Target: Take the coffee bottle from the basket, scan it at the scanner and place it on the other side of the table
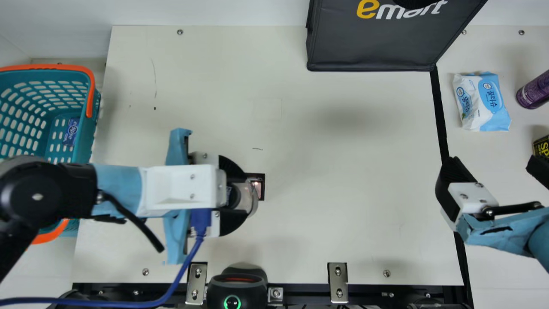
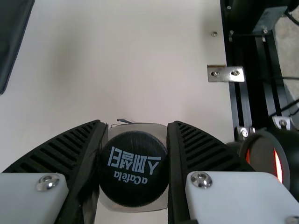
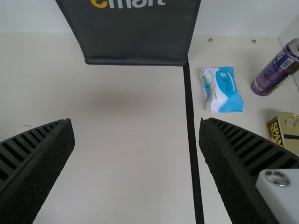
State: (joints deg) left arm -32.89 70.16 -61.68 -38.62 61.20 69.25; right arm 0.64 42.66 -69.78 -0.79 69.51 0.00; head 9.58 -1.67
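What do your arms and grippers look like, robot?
My left arm has black, light blue and white parts, plus a blue cable and a black cable. My right arm has light blue with a black streak. My left gripper and right gripper have black, ridged, wedge-shaped fingers and white parts with shiny screws.

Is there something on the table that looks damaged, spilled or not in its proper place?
The cream table looks slightly worn: a thin scratch-like line near the basket and a short dark mark near the middle break its plain surface. I see no spill. The left gripper holds the bottle.
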